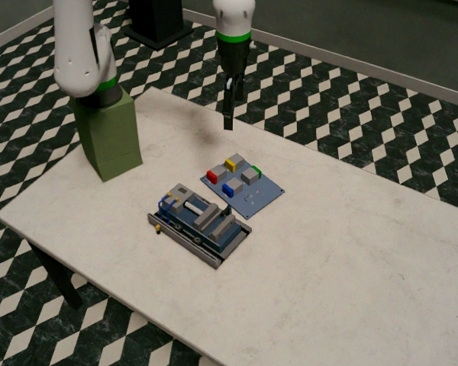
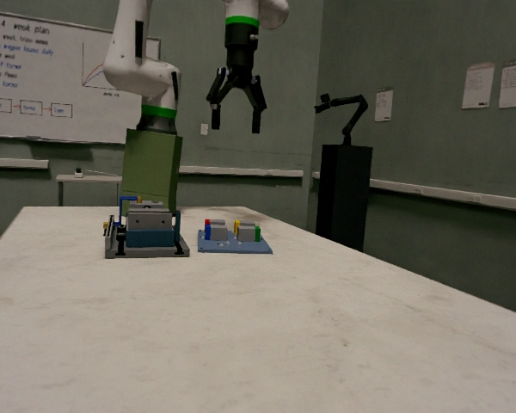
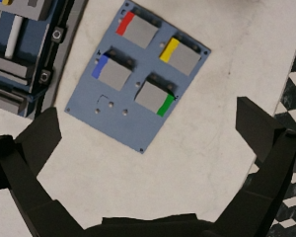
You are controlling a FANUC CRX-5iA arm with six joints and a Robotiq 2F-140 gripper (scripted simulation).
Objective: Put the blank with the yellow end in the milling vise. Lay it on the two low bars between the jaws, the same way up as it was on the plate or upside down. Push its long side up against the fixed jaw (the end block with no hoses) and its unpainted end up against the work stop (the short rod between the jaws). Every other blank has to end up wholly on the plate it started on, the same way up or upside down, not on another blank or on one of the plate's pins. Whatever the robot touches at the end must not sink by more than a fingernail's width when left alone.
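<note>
While the jaws (image 1: 233, 113) (image 2: 236, 124) (image 3: 149, 111) hang wide open and unladen, upper centre of the exterior frame, the yellow-ended blank (image 1: 234, 162) (image 2: 245, 224) (image 3: 181, 55) sits on the blue plate (image 1: 265, 193) (image 2: 235, 246) (image 3: 123, 130), upper right of the wrist frame.

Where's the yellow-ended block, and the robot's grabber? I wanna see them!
Blank with the yellow end (image 1: 236, 160) (image 2: 246, 224) (image 3: 183, 59): top, exterior and wrist views; on its grey body.
Gripper (image 1: 233, 113) (image 2: 236, 126) (image 3: 147, 118): top, exterior and wrist views; midway between its fingertips.
</note>
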